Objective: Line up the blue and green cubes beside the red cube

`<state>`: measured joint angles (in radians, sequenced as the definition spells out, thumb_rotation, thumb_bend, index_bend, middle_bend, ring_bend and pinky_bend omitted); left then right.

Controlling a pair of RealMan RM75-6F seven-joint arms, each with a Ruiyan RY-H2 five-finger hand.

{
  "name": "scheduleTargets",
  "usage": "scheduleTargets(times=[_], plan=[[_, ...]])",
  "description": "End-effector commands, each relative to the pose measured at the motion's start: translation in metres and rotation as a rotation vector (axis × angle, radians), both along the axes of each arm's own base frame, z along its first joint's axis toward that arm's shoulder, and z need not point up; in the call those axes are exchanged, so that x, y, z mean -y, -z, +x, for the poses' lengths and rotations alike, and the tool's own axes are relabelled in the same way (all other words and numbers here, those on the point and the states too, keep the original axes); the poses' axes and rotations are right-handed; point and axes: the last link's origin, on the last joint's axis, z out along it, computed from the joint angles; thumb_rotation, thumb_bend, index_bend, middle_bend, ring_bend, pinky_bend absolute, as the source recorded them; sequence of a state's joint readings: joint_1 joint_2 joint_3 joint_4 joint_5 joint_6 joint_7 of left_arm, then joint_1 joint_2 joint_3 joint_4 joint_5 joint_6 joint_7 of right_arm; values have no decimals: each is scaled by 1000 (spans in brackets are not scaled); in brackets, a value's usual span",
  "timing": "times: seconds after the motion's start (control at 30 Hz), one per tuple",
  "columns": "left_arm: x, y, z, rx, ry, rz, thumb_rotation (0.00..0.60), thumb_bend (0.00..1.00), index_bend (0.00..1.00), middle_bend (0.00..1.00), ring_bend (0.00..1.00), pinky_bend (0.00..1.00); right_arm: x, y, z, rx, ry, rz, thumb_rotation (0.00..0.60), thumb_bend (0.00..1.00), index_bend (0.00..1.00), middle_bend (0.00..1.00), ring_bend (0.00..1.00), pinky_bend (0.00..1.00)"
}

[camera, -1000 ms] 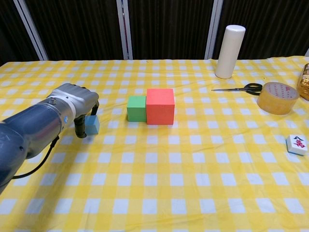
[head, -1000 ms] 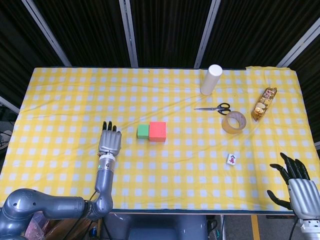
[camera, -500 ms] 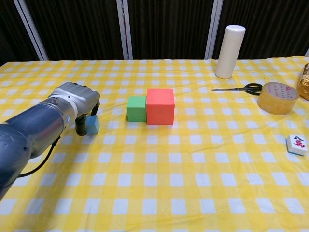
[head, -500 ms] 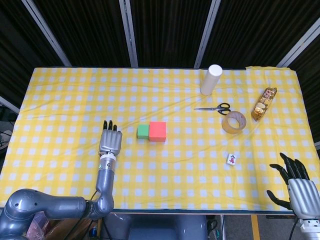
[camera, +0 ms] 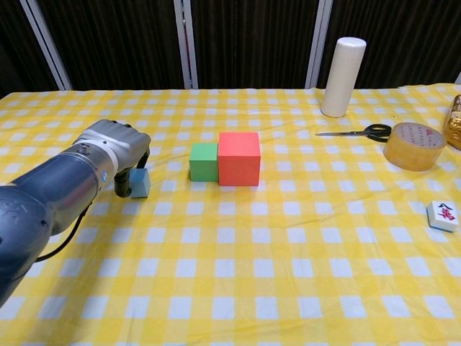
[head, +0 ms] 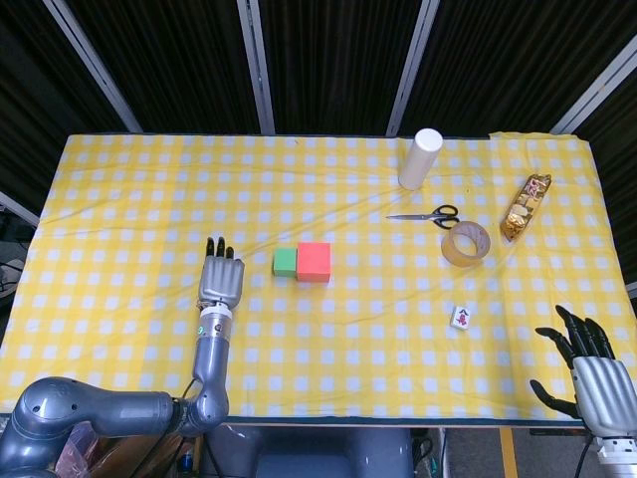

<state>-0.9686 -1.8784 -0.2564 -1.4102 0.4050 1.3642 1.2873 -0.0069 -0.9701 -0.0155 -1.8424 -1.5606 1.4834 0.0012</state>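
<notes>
Showing no legible writing: tile (camera: pixel 442 215)

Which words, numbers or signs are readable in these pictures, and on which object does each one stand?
No text can be read.
mahjong tile: a red and dark mark on its top face, too small to read.
tape roll: reddish print on its rim, too blurred to read.
The cubes, the scissors and the white cylinder show no lettering.

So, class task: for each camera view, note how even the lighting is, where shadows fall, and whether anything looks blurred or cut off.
Head view: even overhead light, only slight shadows, the red cube sharp; the right robot hand is cut by the frame's lower edge. Chest view: the left robot hand and its forearm loom large and throw a soft shadow on the tablecloth, half hiding the blue cube; the green cube stays crisp.
</notes>
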Motion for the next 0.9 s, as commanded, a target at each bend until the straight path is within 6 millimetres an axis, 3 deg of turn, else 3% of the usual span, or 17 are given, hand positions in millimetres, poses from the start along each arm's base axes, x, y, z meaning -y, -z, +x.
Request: scheduleTargets(times=[0.03,0.47,0.9], plan=[[-2,-5,3,19,1,16,600,425,451,167,0,0,0,0,0,1,2,-2,600,282,261,26,69,0],[-22,-24,21,76,23,100,600,420,446,167,0,0,0,-1,-1,-4,4,-3,600,282,261,26,69,0],[-26,2,37,60,40,76,600,418,442,167,0,0,3,1,-3,-4,15,1,600,282,261,26,69,0]])
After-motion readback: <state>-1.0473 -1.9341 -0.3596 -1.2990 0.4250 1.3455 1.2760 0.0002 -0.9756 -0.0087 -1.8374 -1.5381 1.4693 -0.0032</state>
